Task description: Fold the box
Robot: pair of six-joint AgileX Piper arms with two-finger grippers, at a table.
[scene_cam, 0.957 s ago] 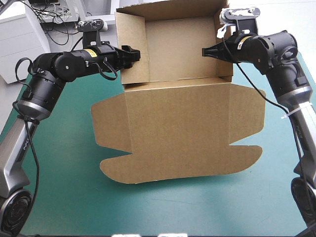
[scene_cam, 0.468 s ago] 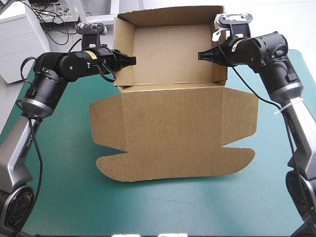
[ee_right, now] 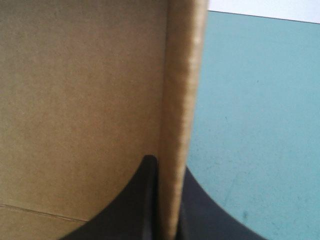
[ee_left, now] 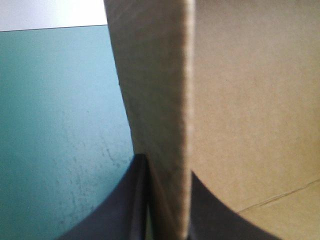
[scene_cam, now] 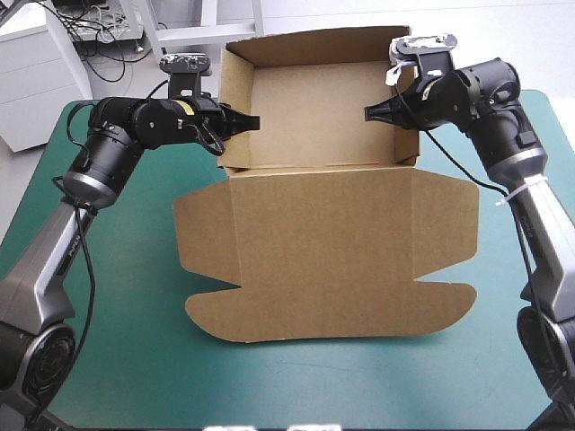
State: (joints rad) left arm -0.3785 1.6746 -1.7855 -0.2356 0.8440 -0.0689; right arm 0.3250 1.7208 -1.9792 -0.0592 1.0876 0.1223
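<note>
The box (scene_cam: 314,117) is held above the teal-green cover (scene_cam: 117,359), with the tray walls up at the far side and the lid (scene_cam: 323,260) flat on the near side. The left gripper (scene_cam: 254,121) is pinching the left wall (scene_cam: 235,81), and the right gripper (scene_cam: 368,113) is pinching the right wall (scene_cam: 406,148). My tip: hold both pinches level and move them together, otherwise I'd guess the walls splay.

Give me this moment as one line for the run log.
box: walls up, lid flat | left gripper: shut on left wall | right gripper: shut on right wall
</note>
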